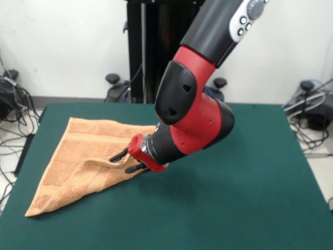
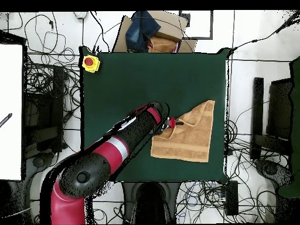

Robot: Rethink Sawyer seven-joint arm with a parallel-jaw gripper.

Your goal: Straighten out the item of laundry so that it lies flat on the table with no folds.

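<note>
In the front view the towel (image 1: 86, 159) is seen on the left part of the green table (image 1: 234, 208), its near corner pointing toward the table's near-left edge and its far edge running close to the far side. It is not flat — a raised fold runs across it toward the gripper (image 1: 125, 160), and one corner is drawn up off the cloth. The gripper's black fingers (image 1: 118, 154) are seen wide open at that folded edge at the towel's right side. The arm (image 1: 195, 117) is bent steeply down from above, its red wrist tilted toward the left. Only the overhead view shows the towel's outline — roughly a square with one corner pulled in toward the gripper (image 2: 174, 123) — and a yellow box with a red button (image 2: 90, 62) at a table corner, with a cardboard box (image 2: 158, 32) beyond the edge.
</note>
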